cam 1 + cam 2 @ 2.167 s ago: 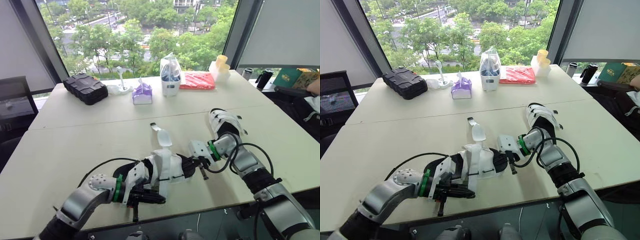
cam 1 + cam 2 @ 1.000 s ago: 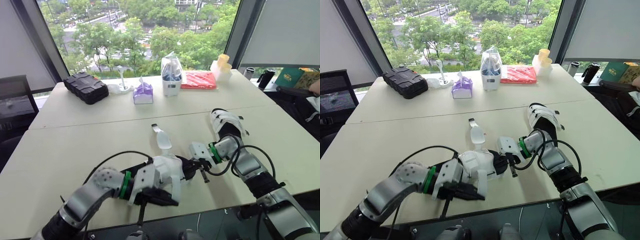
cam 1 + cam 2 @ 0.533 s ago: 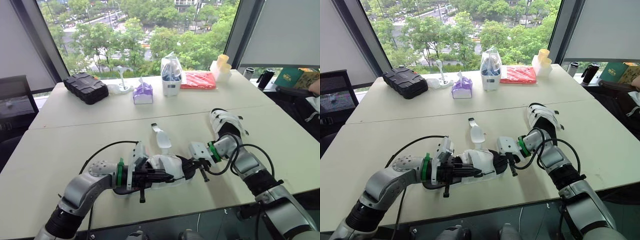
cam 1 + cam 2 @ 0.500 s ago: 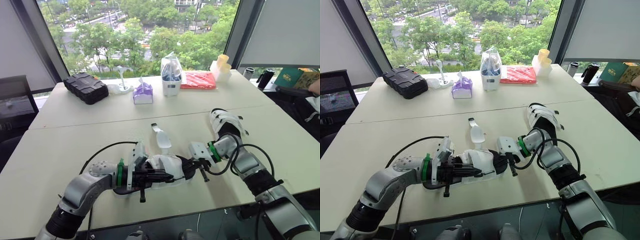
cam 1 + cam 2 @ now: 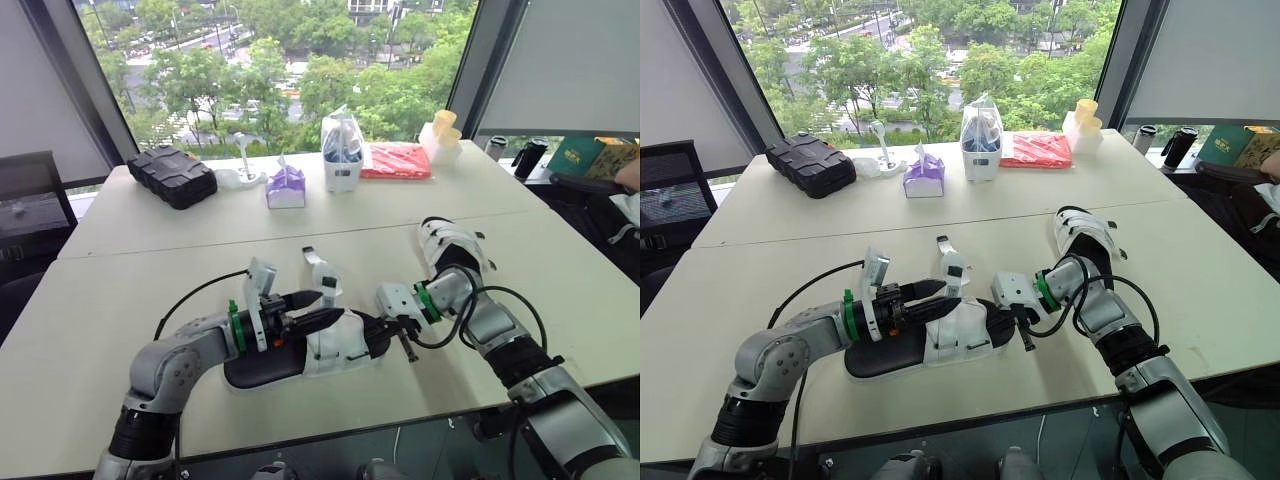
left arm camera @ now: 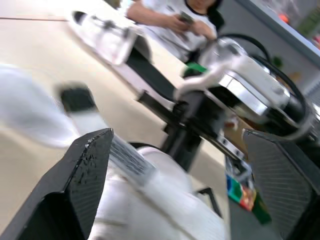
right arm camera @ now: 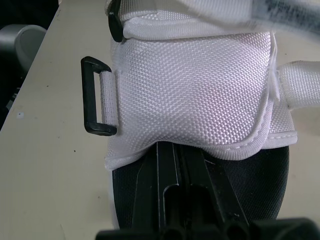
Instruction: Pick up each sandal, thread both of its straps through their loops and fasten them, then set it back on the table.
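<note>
Left eye view: two sandals on the table [image 5: 150,250], one under my right claw.
Item one, near sandal [image 5: 335,350]: flat on the table toward its front edge, white upper, strap [image 5: 325,280] loose. My right claw [image 5: 403,338] presses on its toe end, fingers closed. My left claw [image 5: 330,303] hovers above it, fingers spread wide. Item two, second sandal [image 5: 450,245]: beside my right forearm.

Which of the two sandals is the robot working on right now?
The front sandal, lying between the left claw and right claw. The other sandal sits farther back, behind the right arm.
</note>
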Tool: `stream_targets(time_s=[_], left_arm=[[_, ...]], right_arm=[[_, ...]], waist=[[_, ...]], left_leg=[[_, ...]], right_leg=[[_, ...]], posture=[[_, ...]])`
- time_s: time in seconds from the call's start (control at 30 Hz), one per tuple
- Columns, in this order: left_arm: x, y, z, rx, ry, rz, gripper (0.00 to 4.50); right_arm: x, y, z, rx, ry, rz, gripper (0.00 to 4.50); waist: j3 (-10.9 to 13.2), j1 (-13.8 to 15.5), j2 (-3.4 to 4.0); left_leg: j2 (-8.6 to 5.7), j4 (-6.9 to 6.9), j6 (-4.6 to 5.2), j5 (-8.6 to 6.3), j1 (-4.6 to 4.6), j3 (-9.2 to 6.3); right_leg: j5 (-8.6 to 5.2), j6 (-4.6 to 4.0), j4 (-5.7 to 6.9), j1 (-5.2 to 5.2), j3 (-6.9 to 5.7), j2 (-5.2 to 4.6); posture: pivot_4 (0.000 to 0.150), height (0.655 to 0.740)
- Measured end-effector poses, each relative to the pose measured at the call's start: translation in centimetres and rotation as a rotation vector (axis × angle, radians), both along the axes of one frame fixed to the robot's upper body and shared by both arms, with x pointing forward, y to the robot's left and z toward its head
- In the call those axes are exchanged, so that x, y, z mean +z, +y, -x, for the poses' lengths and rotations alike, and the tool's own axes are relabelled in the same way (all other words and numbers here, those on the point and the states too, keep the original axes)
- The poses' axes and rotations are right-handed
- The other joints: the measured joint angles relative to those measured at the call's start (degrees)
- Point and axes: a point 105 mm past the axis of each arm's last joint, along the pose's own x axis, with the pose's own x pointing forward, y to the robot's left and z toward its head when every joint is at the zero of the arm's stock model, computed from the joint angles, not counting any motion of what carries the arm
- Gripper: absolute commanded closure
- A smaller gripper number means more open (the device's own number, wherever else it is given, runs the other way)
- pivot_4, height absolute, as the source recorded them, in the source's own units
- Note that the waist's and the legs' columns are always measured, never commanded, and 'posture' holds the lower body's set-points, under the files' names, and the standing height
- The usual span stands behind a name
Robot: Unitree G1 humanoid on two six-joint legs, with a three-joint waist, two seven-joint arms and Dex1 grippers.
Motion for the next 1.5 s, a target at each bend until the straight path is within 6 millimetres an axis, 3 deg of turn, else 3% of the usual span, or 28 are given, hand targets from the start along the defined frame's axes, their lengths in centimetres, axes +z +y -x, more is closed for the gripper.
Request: stream_targets(time_s=[0.2,0.33,0.47,0.83,1.1,1.2,1.43,1.5], left_arm=[[-0.2,0.2,-0.7,0.035,0.009,-0.008,0.10],[0.4,1.2,-2.6,0.093,-0.062,-0.087,0.10],[0.3,0.5,-3.9,0.085,-0.116,-0.183,0.10],[-1.4,-0.7,-4.1,-0.019,-0.148,-0.292,0.10],[-1.3,-1.6,-3.8,-0.083,-0.165,-0.289,0.10],[-1.3,-1.9,-3.8,-0.093,-0.162,-0.281,0.94],[-1.2,-2.0,-3.8,-0.100,-0.165,-0.275,4.46],[-1.1,-1.9,-3.8,-0.096,-0.166,-0.273,4.46]], right_arm=[[0.0,0.0,-0.1,-0.001,0.001,0.000,4.50],[0.0,0.1,-0.2,0.002,0.001,0.000,4.50],[0.0,0.2,-0.3,0.006,-0.001,-0.001,4.50],[0.0,0.3,-0.3,0.009,-0.002,-0.005,4.50],[0.0,0.3,-0.3,0.009,-0.003,-0.005,4.50],[0.0,0.3,-0.3,0.008,-0.003,-0.005,4.50],[0.0,0.3,-0.3,0.008,-0.003,-0.005,4.50],[0.0,0.3,-0.3,0.008,-0.003,-0.005,4.50]], waist=[[0.00,0.02,0.00],[0.00,-0.09,0.00],[0.00,-0.07,-0.01],[0.00,-0.27,-0.01],[0.00,-0.24,-0.01],[0.00,-0.23,-0.01],[0.00,-0.24,-0.01],[0.00,-0.24,-0.01]], left_leg=[[0.00,0.02,-0.01,-0.01,0.00,0.00],[0.00,0.03,-0.03,0.00,0.00,0.02],[0.00,0.03,-0.03,0.01,0.01,0.02],[0.01,0.00,-0.03,0.01,0.01,0.03],[0.02,0.00,-0.03,0.01,0.01,0.02],[0.02,0.00,-0.02,0.01,0.01,0.02],[0.02,0.00,-0.03,0.01,0.01,0.02],[0.02,0.00,-0.03,0.01,0.01,0.02]], right_leg=[[0.00,-0.01,0.01,0.01,0.00,0.01],[0.01,-0.05,0.03,0.00,0.00,0.04],[0.02,-0.03,0.03,0.00,-0.02,0.05],[0.03,-0.01,0.08,-0.06,0.00,0.05],[0.03,-0.01,0.08,-0.06,0.00,0.05],[0.03,0.00,0.09,-0.06,0.00,0.05],[0.03,0.00,0.09,-0.06,0.00,0.05],[0.03,0.00,0.09,-0.06,0.00,0.05]], posture=[[0.150,0.7400],[0.150,0.7400],[0.150,0.7400],[0.150,0.7400],[0.150,0.7400],[0.150,0.7400],[0.150,0.7400],[0.150,0.7400]])
